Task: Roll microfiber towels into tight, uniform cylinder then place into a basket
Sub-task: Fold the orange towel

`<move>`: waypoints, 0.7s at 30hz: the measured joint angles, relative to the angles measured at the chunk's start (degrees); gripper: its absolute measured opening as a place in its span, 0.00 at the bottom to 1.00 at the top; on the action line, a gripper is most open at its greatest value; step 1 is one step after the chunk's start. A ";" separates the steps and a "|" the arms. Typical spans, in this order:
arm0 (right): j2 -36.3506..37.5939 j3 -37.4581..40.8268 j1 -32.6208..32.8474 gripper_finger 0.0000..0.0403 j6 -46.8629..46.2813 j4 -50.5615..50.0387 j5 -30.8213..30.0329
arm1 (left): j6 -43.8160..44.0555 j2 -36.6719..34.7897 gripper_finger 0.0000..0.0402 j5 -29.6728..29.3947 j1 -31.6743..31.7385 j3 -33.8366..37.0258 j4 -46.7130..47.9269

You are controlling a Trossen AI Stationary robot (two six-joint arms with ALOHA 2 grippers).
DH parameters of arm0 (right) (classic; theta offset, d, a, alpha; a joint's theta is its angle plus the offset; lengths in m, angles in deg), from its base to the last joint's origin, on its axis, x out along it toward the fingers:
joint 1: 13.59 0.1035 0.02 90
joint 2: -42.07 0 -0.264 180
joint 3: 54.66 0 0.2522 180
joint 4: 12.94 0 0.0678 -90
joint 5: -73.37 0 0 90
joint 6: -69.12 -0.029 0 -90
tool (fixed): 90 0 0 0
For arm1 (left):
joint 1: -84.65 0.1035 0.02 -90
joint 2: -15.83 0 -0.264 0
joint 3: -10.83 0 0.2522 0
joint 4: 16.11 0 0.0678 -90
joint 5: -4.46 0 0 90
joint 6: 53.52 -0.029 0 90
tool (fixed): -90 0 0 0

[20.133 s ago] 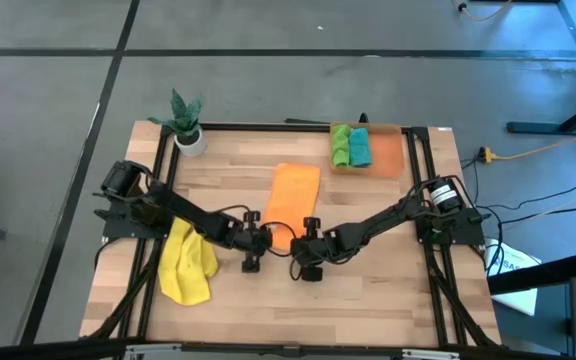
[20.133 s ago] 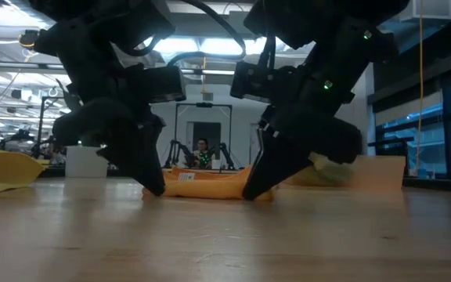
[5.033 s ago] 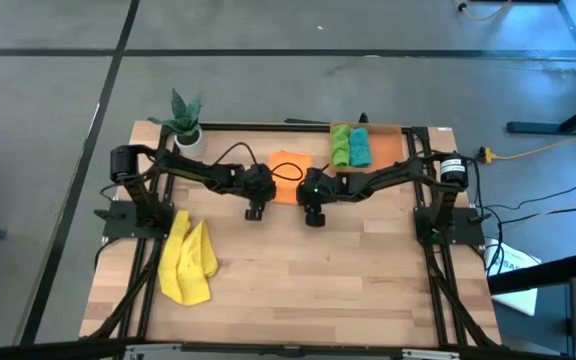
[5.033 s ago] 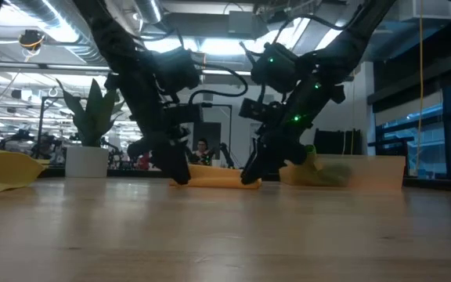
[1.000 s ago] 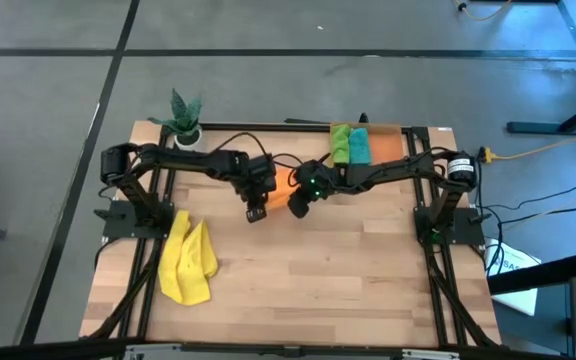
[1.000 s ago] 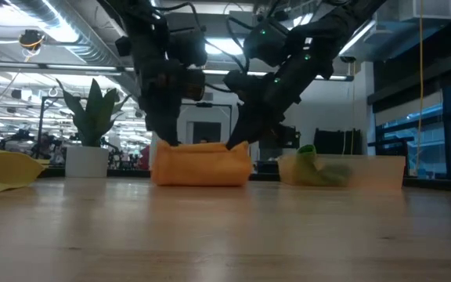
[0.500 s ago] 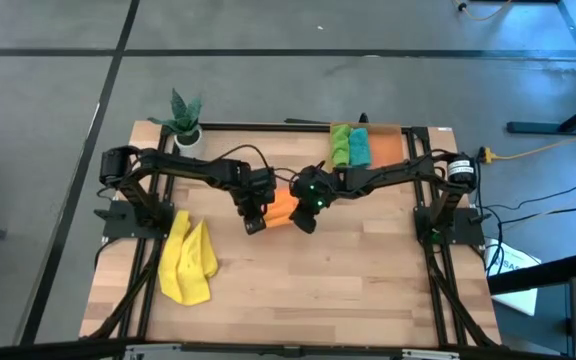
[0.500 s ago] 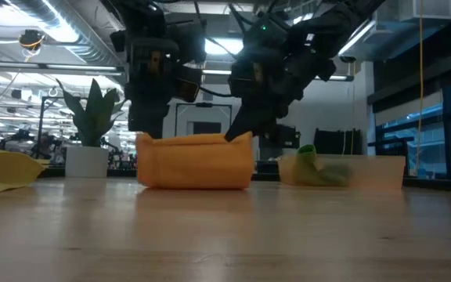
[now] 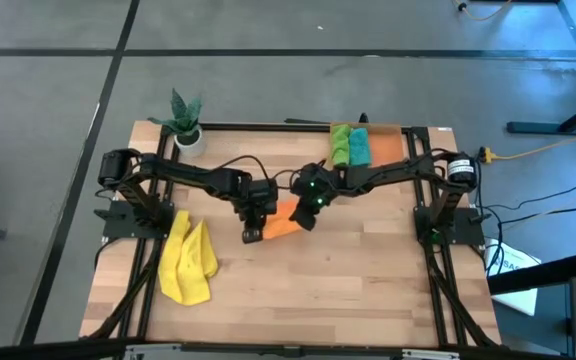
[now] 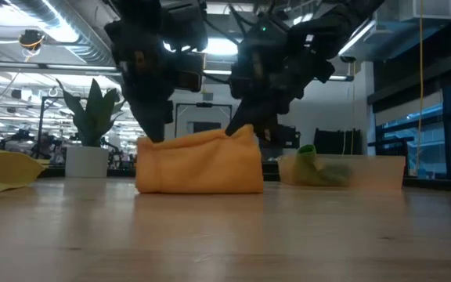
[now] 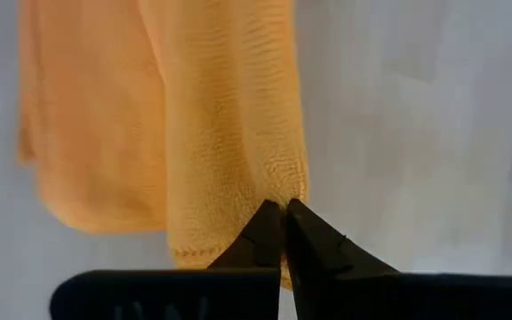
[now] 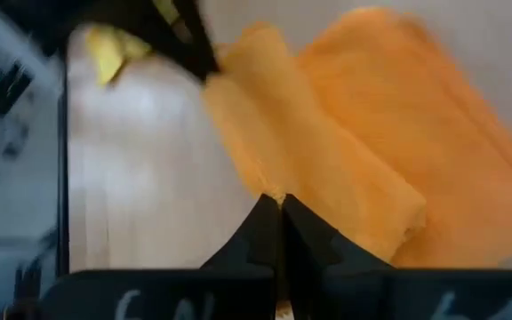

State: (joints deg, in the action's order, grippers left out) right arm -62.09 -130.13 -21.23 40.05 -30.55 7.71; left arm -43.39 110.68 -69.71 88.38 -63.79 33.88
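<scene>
Jaws pinched on orange towel (image 11: 229,151) — both wrist views only.

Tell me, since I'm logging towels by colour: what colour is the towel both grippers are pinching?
Orange, plain. The towel shows best in the left wrist view.

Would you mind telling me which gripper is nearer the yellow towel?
Left. The left gripper pinches the orange towel just right of the yellow towel; the right gripper is farther right.
</scene>
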 joint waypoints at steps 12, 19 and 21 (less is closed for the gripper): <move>-2.43 0.00 -2.34 0.02 -2.50 -3.27 -3.09 | 0.60 1.57 0.00 -5.80 2.67 -0.07 -0.61; -3.32 0.02 -2.36 0.02 -0.42 -2.87 -9.62 | 1.78 1.85 0.00 -8.56 5.04 0.03 -0.86; -3.32 0.02 -2.34 0.02 0.62 -3.10 -11.25 | 1.75 2.78 0.00 -8.23 5.42 0.15 -1.09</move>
State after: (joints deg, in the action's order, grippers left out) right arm -65.41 -130.11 -23.57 40.68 -33.65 -3.54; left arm -41.65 113.46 -77.93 93.79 -63.64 32.79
